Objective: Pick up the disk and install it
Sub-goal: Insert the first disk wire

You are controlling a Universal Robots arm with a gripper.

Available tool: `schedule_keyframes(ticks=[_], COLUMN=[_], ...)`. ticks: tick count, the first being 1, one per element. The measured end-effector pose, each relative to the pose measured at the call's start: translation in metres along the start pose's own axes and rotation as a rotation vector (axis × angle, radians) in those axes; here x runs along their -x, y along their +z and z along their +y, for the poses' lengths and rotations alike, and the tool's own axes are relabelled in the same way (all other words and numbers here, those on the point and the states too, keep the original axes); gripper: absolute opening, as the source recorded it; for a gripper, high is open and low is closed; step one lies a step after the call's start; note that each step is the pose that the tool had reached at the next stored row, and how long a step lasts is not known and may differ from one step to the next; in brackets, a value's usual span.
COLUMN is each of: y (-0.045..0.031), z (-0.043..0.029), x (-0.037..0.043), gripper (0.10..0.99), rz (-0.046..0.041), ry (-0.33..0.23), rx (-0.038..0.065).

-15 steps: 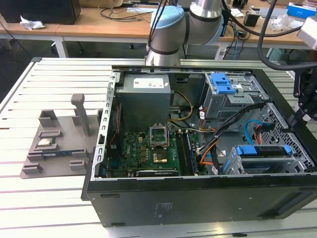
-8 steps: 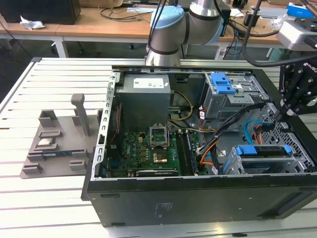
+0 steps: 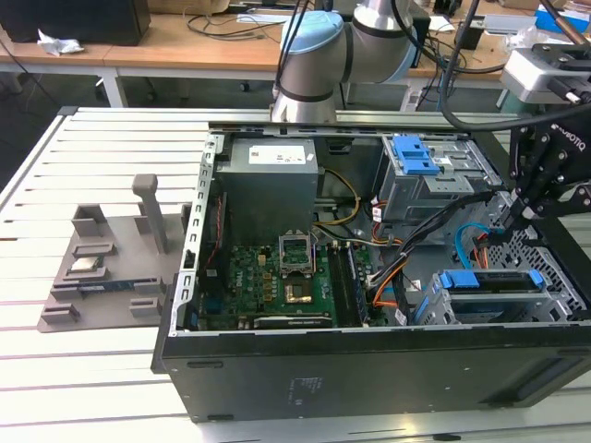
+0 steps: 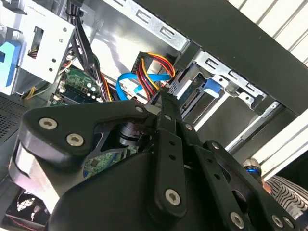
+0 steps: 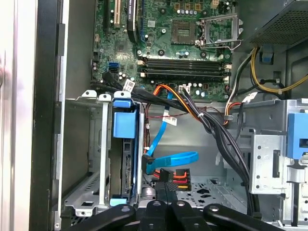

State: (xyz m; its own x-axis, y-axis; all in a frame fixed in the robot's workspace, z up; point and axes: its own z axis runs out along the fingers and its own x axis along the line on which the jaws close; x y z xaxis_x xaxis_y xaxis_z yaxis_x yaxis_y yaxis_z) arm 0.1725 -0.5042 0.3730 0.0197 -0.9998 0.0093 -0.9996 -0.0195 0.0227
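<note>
Disk [image 5: 126,144] seated in bay; end effector [image 3: 510,221] reaching into case, pressed together on cable plug.

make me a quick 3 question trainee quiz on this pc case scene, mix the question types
1. True or false: the disk sits in the drive cage inside the case.
2. The gripper hangs over which end of the case in the exterior view: A) left B) right C) outside it?
3. What colour is the flat data cable looping near the cage?

Key: 1 true; 2 B; 3 blue.
</note>
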Motion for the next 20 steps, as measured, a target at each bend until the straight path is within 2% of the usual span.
schedule_keyframes(ticks=[2,5,6,7,9,10,13,18,19,20], y=[0.0001,0.0001,0.0003,0.0016,0.0041,0.0081,0.0159,0.0167,0.0167,0.0168], z=[0.0000,0.0000,0.0001,0.0009,0.0017,0.0023,0.0028,0.0028,0.0028,0.0029], x=[0.0000,0.0000,0.0001,0.0004,0.0013,0.0017,0.0018,0.0013,0.0013,-0.0012], gripper=[0.114,0.294,0.294,0.361,0.361,0.361,0.361,0.349,0.216,0.169], rz=[-0.0001,-0.0001,0.0011,0.0078,0.0146,0.0185,0.0194,0.0208,0.0211,0.0213], ry=[0.000,0.000,0.000,0.000,0.000,0.000,0.000,0.000,0.000,0.001], rx=[0.000,0.000,0.000,0.000,0.000,0.000,0.000,0.000,0.000,0.000])
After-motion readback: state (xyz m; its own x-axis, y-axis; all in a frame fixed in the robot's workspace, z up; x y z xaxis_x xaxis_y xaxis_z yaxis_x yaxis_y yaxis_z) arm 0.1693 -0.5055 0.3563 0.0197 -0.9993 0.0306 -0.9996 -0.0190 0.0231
